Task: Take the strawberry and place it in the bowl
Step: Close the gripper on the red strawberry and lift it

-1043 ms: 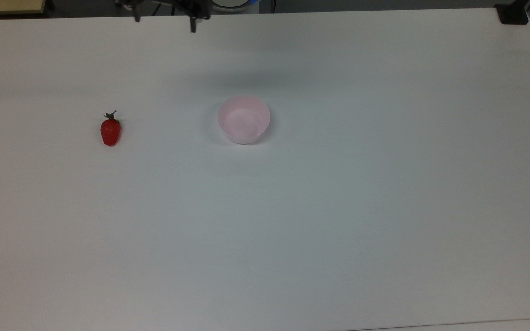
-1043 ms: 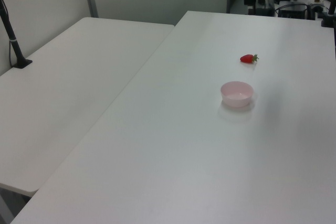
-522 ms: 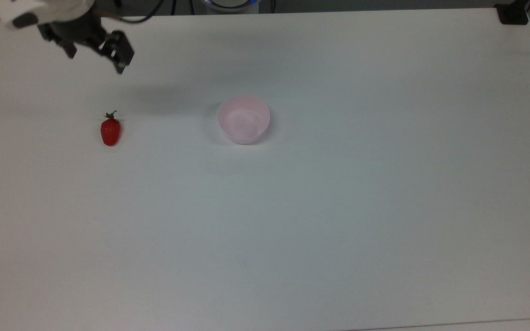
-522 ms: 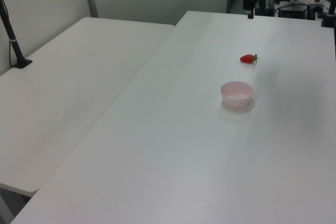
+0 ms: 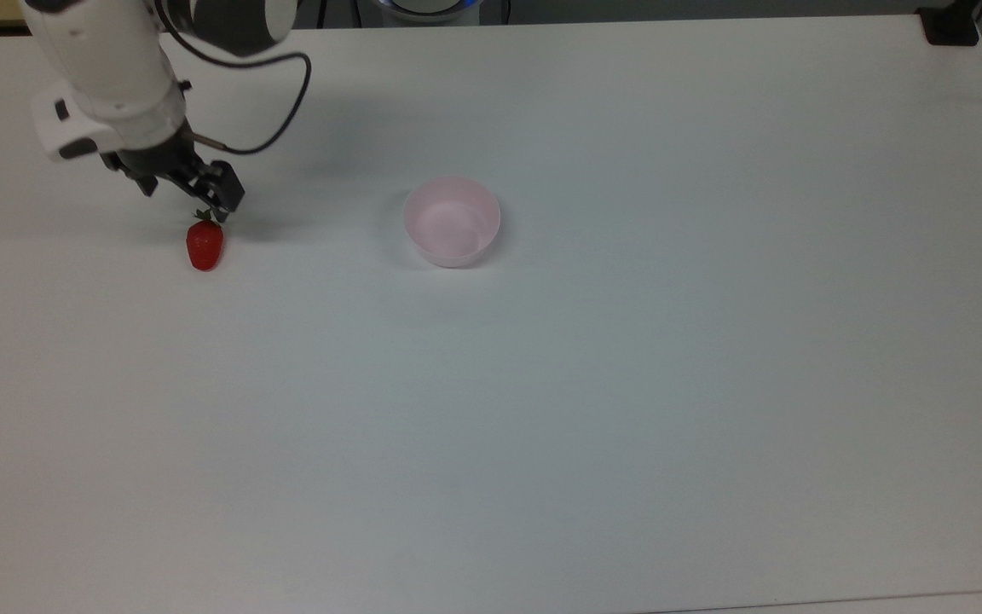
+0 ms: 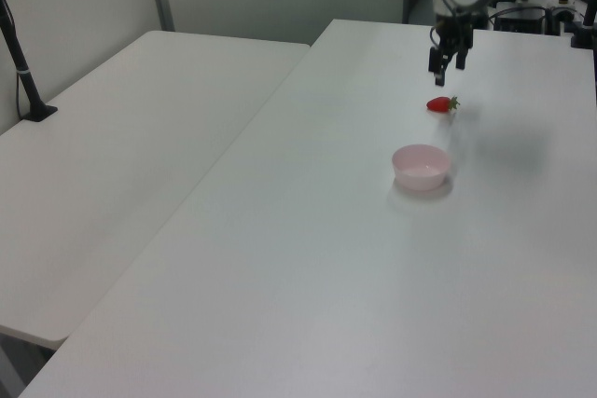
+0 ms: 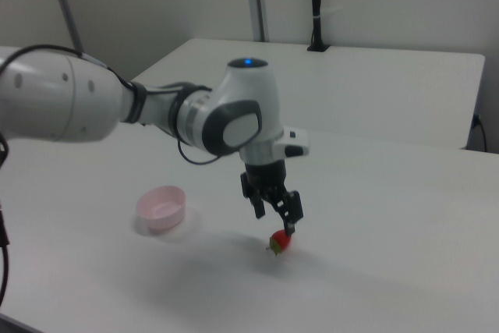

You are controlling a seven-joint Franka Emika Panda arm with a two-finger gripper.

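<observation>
so i've swung the claw across; it now hovers spread, seemingly just above the strawberry lying below it, bowl well off to its side, descent next.

Top view: steep overhead of table. Left, right views: oblique, opposite sides, sharing table.

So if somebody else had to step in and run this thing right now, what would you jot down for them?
Hand: open, holding nothing, poised just above the strawberry's leafy end.
Strawberry: lying on the white table, not gripped.
Bowl: empty, upright, off to the top view's right of the strawberry.
Done: the hand is lined up near the strawberry.
Left: lower, close on it, lift, carry across, drop it in the bowl.
</observation>
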